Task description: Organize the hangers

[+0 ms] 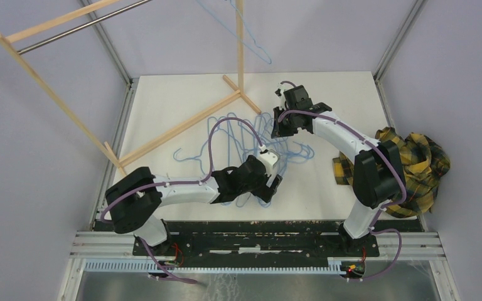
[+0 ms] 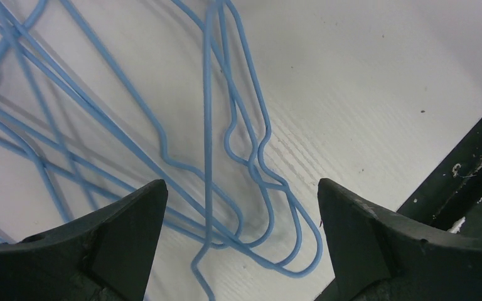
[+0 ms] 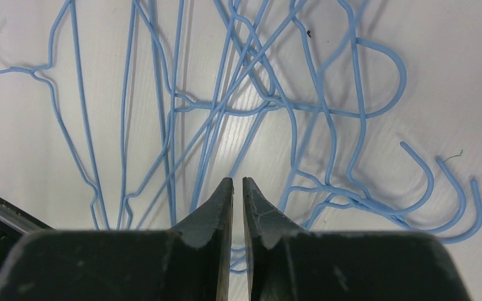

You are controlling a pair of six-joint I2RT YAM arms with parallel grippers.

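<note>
Left hand: my left hand [image 2: 241,219] is spread wide with nothing in its grip. It hangs low over the near edge of the pile, several blue wires running across the gap beneath it. I cannot tell whether the fingers [image 2: 122,232] touch any of them.

Right hand: my right hand [image 3: 238,188] is closed down to a thin slit. I see nothing caught between the tips. It points down at the far right part of the pile, over a cluster of crossing shoulders and hooks.

Hangers: the hangers [image 1: 245,135] lie tangled in a loose heap in the middle of the surface [image 1: 182,100], between my two hands. They overlap at all angles, with hooks sticking out to the left and the right of the heap.

Hanging hanger: one more light-blue hanger [image 1: 249,42] hangs in the air beside the rack's right upright, well apart from the heap. What it hooks onto is cut off at the top of the overhead view.

Rack: the wooden rack [image 1: 44,88] stands at the far left of the surface, and its metal rod [image 1: 81,28] runs up to the right.

Cloth: a yellow plaid cloth [image 1: 414,163] lies bunched at the right edge, beside my right arm.
</note>
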